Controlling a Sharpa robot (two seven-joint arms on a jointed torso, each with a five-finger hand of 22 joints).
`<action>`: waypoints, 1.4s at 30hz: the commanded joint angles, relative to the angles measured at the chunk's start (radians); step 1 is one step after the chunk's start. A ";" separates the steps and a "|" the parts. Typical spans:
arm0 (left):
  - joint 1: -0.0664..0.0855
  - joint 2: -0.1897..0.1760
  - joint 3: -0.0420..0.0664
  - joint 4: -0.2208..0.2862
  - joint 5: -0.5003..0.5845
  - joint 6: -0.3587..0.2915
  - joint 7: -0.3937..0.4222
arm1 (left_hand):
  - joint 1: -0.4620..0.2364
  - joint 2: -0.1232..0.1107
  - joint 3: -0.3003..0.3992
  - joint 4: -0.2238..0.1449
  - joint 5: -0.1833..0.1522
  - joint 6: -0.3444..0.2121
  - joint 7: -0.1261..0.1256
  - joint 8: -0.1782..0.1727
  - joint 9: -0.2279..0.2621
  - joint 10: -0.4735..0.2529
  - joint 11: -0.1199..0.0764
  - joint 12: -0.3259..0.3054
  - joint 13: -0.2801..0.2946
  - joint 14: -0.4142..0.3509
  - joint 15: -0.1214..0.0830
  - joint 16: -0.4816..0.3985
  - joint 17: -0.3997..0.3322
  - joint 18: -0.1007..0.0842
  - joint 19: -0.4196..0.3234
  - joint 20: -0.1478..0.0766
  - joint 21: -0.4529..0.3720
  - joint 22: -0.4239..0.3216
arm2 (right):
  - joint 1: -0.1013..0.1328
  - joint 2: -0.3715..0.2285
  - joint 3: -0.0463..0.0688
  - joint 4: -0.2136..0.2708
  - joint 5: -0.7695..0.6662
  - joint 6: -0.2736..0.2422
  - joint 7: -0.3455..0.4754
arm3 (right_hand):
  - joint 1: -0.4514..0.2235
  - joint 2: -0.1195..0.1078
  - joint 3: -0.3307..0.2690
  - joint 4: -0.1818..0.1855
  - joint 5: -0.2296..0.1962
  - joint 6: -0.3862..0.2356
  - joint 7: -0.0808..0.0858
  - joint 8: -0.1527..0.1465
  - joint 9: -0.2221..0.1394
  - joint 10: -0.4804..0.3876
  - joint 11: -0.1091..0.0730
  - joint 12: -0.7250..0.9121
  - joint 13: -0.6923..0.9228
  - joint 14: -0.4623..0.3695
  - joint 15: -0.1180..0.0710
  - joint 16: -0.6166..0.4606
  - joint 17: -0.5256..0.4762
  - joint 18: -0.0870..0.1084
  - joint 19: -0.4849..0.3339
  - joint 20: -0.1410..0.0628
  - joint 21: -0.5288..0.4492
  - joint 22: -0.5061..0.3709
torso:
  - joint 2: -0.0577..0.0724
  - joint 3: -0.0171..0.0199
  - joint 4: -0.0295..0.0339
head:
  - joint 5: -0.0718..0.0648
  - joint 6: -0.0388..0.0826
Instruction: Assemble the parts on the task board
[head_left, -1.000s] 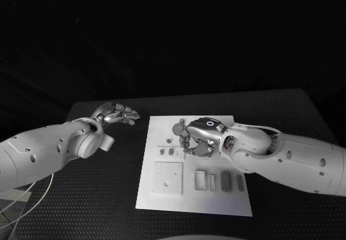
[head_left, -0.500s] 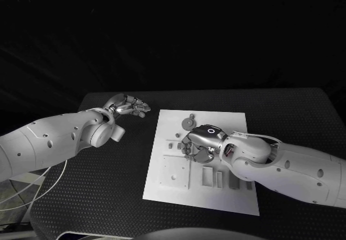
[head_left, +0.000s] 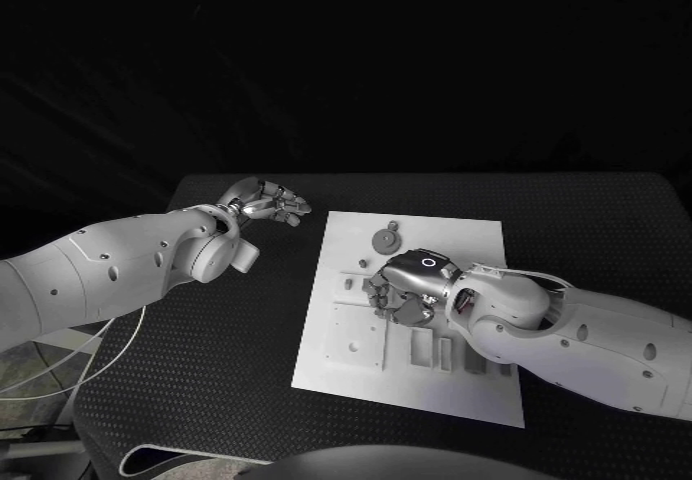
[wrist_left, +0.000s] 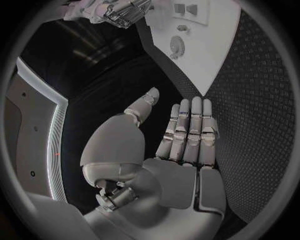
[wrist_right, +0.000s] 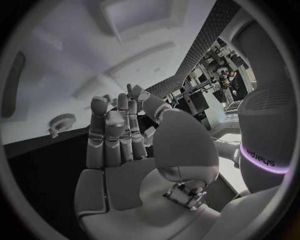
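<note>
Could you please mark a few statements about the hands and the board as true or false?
1. The left hand hovers over the black table, off the board. True.
2. The left hand holds a part. False: its palm is bare and its fingers are apart in the left wrist view.
3. The right hand is over the board. True.
4. The gear lies under the right hand. False: it lies apart from that hand, towards the board's far edge.
5. The board lies on the table. True.
</note>
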 joint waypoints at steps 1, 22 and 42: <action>0.002 0.000 0.001 0.003 0.005 -0.004 0.011 | 0.001 0.007 -0.001 -0.002 -0.004 -0.003 0.000 0.006 -0.002 -0.001 -0.003 0.005 -0.001 0.004 -0.001 -0.004 0.001 0.013 0.003 0.004 0.004 -0.001 | -0.002 0.005 -0.002 -0.001 -0.011 0.024 0.014 | 0.000 0.010 0.004 0.001 0.005 0.000 0.004 0.000 0.002 0.035 -0.007 0.006 0.001 -0.012 -0.009 0.003 0.000 0.027 0.004 -0.013 0.006 0.023 | 0.000 0.0007 0.0002 | 0.004 -0.004; 0.002 0.000 0.001 0.005 0.005 -0.001 0.010 | 0.002 0.007 -0.001 -0.002 -0.004 -0.003 0.000 0.006 -0.002 -0.002 -0.003 0.004 -0.002 0.004 0.000 -0.007 0.003 0.012 0.002 0.004 0.004 -0.003 | -0.013 0.009 -0.023 -0.007 -0.009 0.045 0.013 | -0.001 0.011 0.004 0.001 0.005 -0.002 0.005 0.000 0.003 0.036 -0.007 0.005 0.001 -0.012 -0.009 0.003 0.000 0.027 0.003 -0.013 0.006 0.023 | 0.000 0.0008 0.0014 | 0.018 -0.016; 0.002 -0.001 0.001 0.006 0.005 0.001 0.007 | 0.002 0.006 -0.001 -0.002 -0.004 -0.005 0.001 0.006 -0.003 -0.003 -0.002 0.004 -0.004 0.004 0.000 -0.010 0.006 0.011 0.002 0.004 0.004 -0.005 | -0.015 0.019 -0.025 -0.016 -0.014 0.056 0.010 | -0.002 0.012 0.004 0.001 0.005 -0.002 0.005 -0.001 0.005 0.036 -0.007 0.004 0.001 -0.013 -0.009 0.002 0.000 0.027 0.002 -0.013 0.007 0.023 | 0.000 0.0008 0.0002 | 0.028 -0.029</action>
